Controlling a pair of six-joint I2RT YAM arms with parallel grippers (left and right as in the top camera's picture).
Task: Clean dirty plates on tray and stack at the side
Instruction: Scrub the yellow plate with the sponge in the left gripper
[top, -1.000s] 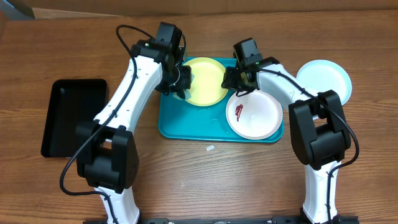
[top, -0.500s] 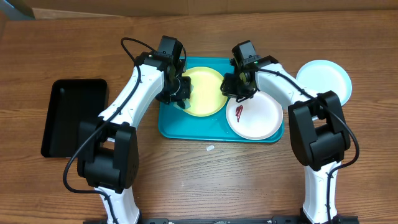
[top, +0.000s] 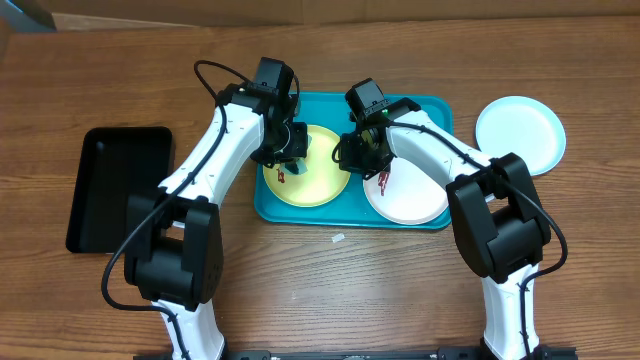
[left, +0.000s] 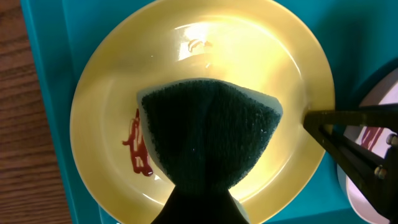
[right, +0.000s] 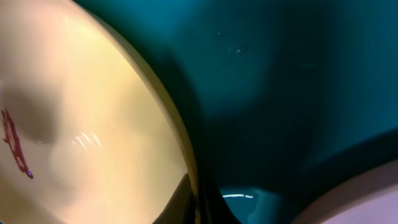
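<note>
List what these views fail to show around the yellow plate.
- Left wrist: the sponge covers the middle of the yellow plate, so what lies beneath it is hidden.
- Right wrist: the right gripper at the plate's rim is dark and cut off by the bottom edge.
- Overhead: the right arm covers part of the white plate.
</note>
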